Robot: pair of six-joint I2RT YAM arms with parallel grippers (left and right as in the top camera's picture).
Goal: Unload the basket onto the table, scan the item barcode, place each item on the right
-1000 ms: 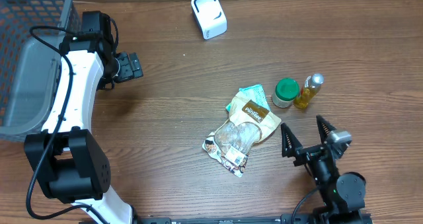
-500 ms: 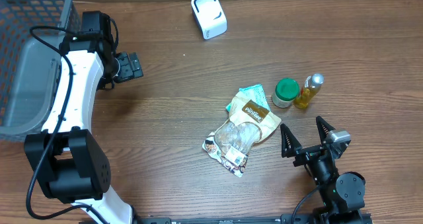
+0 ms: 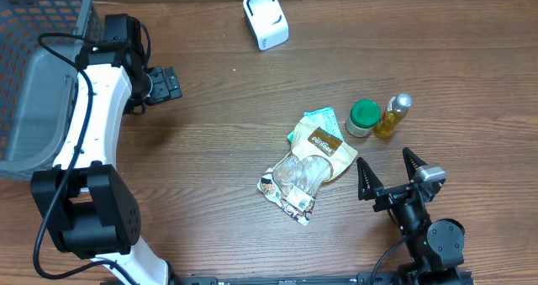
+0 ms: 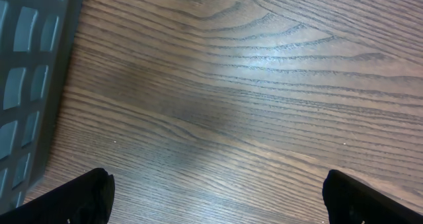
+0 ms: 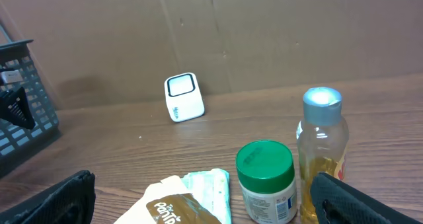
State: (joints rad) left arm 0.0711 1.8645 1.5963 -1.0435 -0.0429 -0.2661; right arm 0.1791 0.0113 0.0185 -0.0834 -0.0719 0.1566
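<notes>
Bench (image 3: 218,159): wide bare wood through the middle and along the near-left side, so there is plenty of room to move there. The left edge is taken up by a dark mesh basket (image 3: 38,16), with the left arm standing just beside it. Left pincer (image 3: 174,83) spread wide, nothing in it, over bare wood near the basket wall. White scanner (image 3: 266,18) stands alone close to the far edge, well apart from everything else. Snack bag (image 3: 309,163) lies flat right of centre, its upper end overlapping a green packet (image 3: 319,118); there is a printed label at its lower end, too small to read. It is tighter on the right: a green-lidded jar (image 3: 363,117) and an oil bottle (image 3: 392,115) stand just beside each other, near the bag's top corner. Right pincer (image 3: 385,160) spread wide, empty, near the front edge, just right of the bag and below the jar and bottle. Against the earlier frames: no change noted; both arms and all items sit where they were.
</notes>
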